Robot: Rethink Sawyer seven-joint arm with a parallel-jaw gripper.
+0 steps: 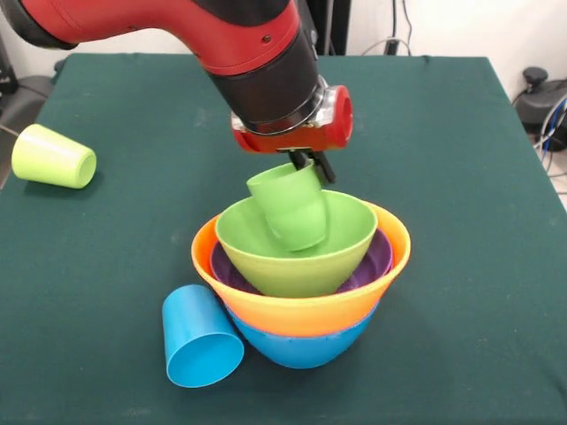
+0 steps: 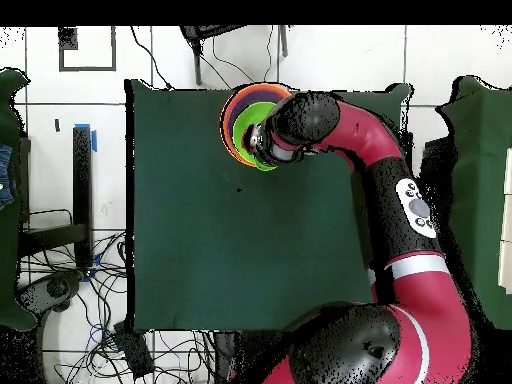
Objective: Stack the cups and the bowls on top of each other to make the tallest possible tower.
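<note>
A dark green cloth covers the surface, and it looks soft and flat. Near the front edge sits the tower, a stack of shiny round bowls. A blue bowl is at the bottom, then an orange bowl, then a purple bowl that shows only as a thin rim, then a light green bowl on top. The red and black arm comes down from above, and the end effector hangs right over the tower. Its thin black fingers are clenched on the rim of a green cup. The cup is tilted and its lower part sits inside the green bowl. A sky blue cup lies on its side, touching the tower on the left in the front view. A yellow-green cup lies on its side well apart, near the left edge. In the overhead view the arm hides part of the stack.
</note>
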